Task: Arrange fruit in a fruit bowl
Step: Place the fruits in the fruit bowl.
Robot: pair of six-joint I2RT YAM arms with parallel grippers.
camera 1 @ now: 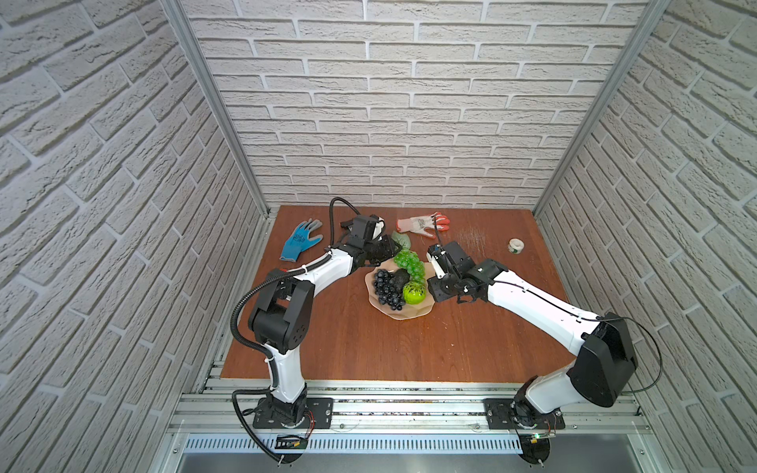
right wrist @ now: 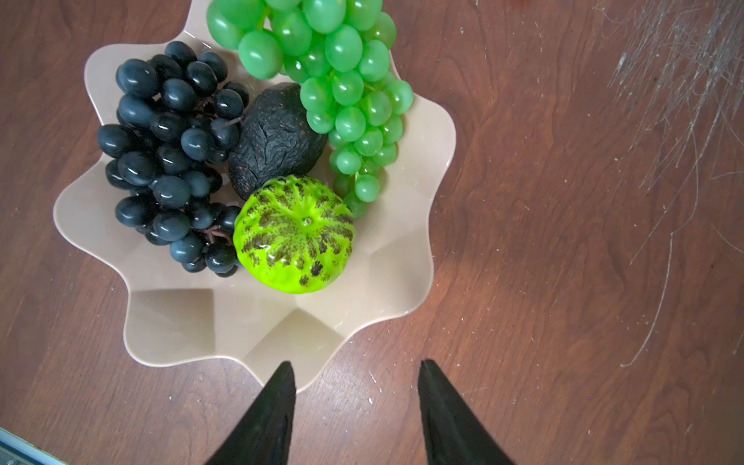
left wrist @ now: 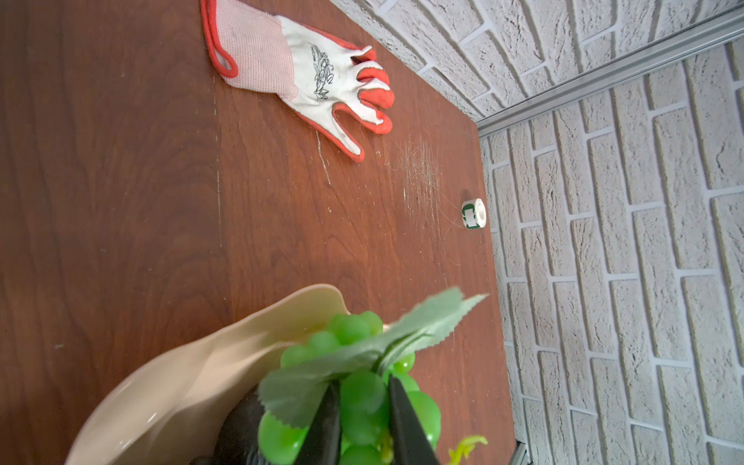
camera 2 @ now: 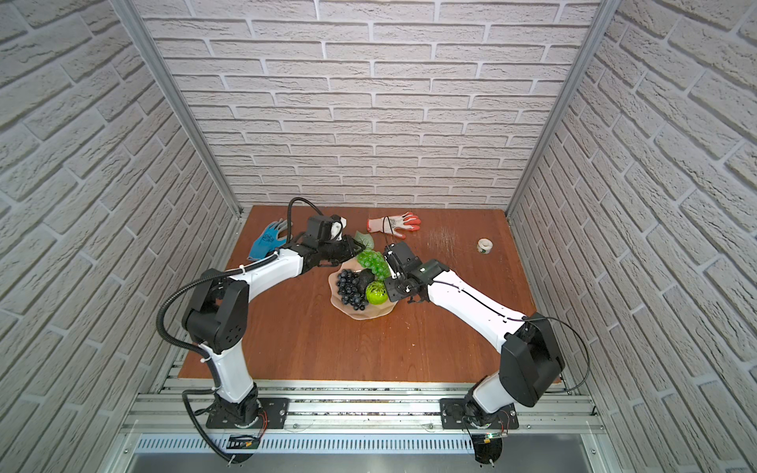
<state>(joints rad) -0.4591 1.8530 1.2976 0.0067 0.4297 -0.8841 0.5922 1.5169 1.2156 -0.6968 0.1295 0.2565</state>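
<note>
peach-pink fruit bowl (camera 1: 403, 314) sits mid-tabletop (camera 1: 368, 348), holding dark grapes (camera 1: 387, 288) at 9 o'clock, avocado (camera 1: 399, 279) at centre and round green fruit (camera 1: 414, 293) at 3. green grape bunch (camera 1: 409, 264) drapes the 1 o'clock rim, pinched at its top by the nearly closed left tool (left wrist: 363, 382). right tool (right wrist: 357, 363) gapes, empty.

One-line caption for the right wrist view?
Open right gripper over rim of scalloped bowl holding black grapes, green grapes, avocado, round green fruit.

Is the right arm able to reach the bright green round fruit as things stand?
Probably yes: the right gripper hangs open beside the bowl's rim, and the round fruit lies uncovered on that side.
</note>
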